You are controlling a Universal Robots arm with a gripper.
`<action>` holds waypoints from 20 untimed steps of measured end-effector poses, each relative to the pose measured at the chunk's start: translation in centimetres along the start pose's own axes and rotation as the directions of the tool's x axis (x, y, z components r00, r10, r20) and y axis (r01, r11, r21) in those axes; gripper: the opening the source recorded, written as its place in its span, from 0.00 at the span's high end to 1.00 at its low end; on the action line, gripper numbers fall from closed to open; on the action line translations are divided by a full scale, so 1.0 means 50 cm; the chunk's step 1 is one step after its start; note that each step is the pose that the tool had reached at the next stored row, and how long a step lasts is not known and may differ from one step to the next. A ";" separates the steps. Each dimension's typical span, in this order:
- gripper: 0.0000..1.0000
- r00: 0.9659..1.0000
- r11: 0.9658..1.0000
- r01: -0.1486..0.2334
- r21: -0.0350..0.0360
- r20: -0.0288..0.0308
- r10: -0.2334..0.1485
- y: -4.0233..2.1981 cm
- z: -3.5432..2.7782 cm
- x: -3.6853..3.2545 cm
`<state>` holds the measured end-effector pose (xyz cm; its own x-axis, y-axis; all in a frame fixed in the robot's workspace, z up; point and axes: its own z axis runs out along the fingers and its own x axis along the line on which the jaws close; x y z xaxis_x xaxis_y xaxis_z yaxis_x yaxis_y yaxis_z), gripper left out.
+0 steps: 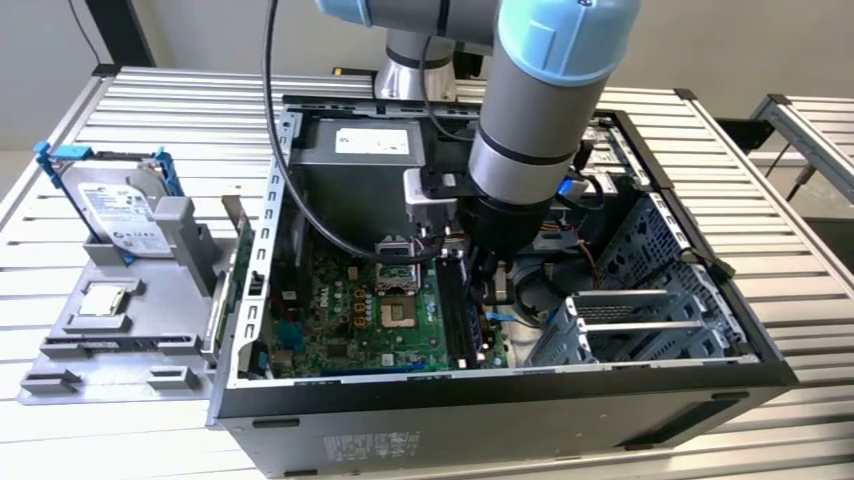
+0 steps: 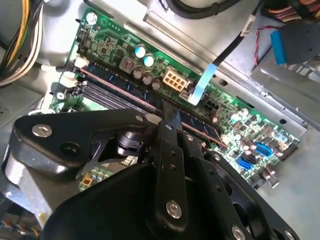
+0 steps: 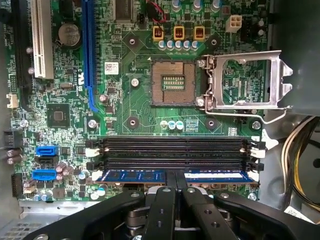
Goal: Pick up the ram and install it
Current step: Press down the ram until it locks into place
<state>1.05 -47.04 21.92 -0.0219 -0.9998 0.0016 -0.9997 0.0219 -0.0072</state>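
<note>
**Inspector A:** Exterior view?

**Inspector B:** The arm (image 1: 534, 120) reached straight down into the open computer case (image 1: 507, 400), which lay on a slatted metal table (image 1: 747, 180). A hard drive (image 1: 120, 205) sat in a grey tray (image 1: 120, 330) at the exterior view's left.

**A:** Second wrist view?

**B:** The gripper (image 2: 170, 117) was over the memory slots (image 2: 115, 92).

**A:** First wrist view?

**B:** The fingers (image 3: 169, 186) were nearly together, pinching the ram (image 3: 175, 176), which stood in the slot nearest them, on the motherboard (image 3: 135, 105).
</note>
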 end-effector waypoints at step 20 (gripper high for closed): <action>1.00 1.000 1.000 0.000 -0.002 0.003 0.000 -0.001 -0.130 0.000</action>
<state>1.06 -47.05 28.40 -0.0218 -0.9998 -0.0010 -0.9997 0.0219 -0.0050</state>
